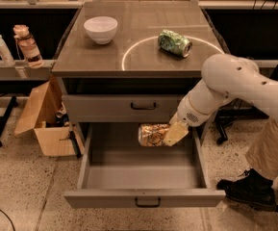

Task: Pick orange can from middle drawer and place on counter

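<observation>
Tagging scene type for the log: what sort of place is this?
Probably a robotics lab or workshop: counter marked with a white circle, cardboard box on the speckled floor, cabled benches behind. The gripper holds the orange can over the open middle drawer.

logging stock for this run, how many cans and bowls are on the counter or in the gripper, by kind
Cans: 2 (crumpled green can lying on the glossy grey-brown counter; dented orange-gold can held by the gripper above the open grey metal middle drawer)
Bowls: 1 (round white bowl on the counter)
Total: 3
</observation>
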